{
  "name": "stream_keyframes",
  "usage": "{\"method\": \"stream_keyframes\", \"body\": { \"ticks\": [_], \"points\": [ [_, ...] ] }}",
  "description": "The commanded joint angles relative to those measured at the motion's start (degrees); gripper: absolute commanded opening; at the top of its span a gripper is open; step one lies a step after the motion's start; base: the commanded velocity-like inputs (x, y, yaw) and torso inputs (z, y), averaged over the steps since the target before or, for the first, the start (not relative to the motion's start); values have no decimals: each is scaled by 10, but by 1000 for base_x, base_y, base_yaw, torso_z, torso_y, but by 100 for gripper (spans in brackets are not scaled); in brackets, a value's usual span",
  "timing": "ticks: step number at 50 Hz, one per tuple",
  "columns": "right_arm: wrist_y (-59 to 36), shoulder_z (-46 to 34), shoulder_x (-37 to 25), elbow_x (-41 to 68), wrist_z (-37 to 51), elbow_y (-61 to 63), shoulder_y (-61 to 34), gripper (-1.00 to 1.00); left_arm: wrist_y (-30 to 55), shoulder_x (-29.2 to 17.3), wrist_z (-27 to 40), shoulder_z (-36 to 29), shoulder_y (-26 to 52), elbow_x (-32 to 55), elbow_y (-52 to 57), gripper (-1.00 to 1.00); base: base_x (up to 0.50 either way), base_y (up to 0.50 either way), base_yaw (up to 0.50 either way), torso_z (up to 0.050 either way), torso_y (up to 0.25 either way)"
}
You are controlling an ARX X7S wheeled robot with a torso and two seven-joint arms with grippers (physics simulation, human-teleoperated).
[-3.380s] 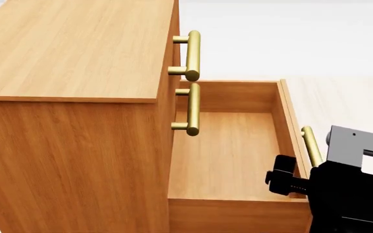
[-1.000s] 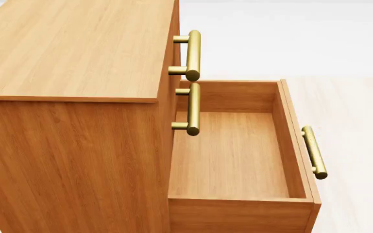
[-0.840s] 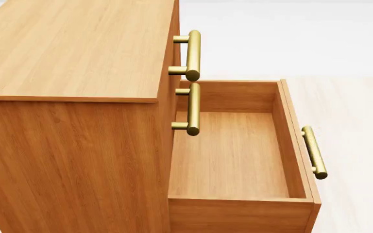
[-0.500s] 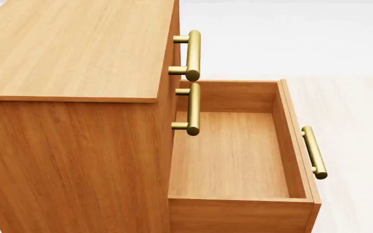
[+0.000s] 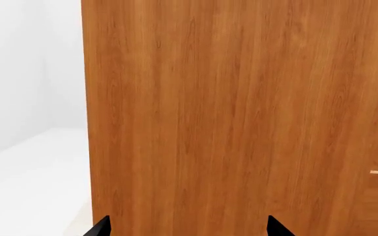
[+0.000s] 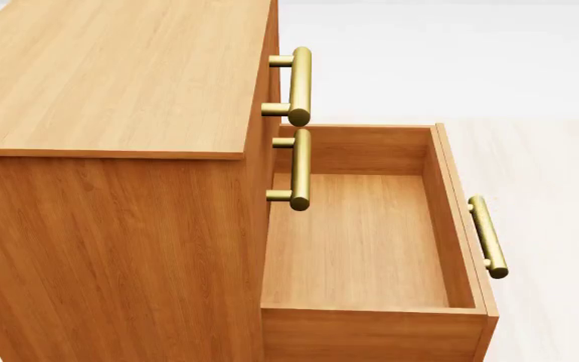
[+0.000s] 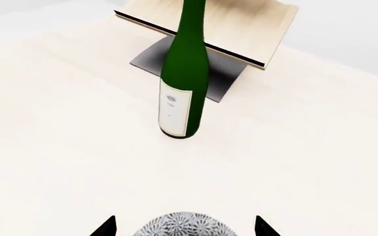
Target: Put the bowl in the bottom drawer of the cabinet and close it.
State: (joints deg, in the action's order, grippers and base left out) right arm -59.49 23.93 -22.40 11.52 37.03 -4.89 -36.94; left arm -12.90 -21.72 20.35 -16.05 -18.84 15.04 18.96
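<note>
The bottom drawer (image 6: 370, 241) of the cabinet (image 6: 118, 151) is pulled out and nothing is in it, so the first part of the work looks done: the drawer is ready to receive the bowl. The 2 upper drawers are shut, their brass handles (image 6: 298, 84) standing above the open box. The bowl (image 7: 183, 225) is not yet in the drawer; in the right wrist view it sits on the pale table (image 7: 57, 147), its patterned rim lying between the 2 fingertips of the right gripper (image 7: 183, 227). The fingertips are spread wide, 1 on each side of the bowl, and I cannot tell if they touch it. Beyond the bowl, further out from this claw, a green wine bottle (image 7: 185, 83) stands in front of a slanted wooden rack (image 7: 241, 29). The left gripper (image 5: 187, 227) has its tips well apart too, holds nothing, and faces a side wall of the cabinet just ahead. What is left, in my judgement: to grasp the bowl, carry it into the drawer, release it, and push the drawer shut.
</note>
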Motion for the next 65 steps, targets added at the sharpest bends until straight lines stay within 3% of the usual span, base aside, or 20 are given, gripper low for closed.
{"method": "stream_keyframes", "body": {
  "ticks": [1, 65],
  "points": [
    [-3, 12, 3, -6, 18, -17, -2, 100, 5, -3, 3, -1, -1, 3, 8, 100, 0, 0, 0, 0, 0],
    [0, 101, 9, -1, 60, -118, -9, 100, 7, -11, 13, -8, 1, 6, 11, 100, 0, 0, 0, 0, 0]
  ]
}}
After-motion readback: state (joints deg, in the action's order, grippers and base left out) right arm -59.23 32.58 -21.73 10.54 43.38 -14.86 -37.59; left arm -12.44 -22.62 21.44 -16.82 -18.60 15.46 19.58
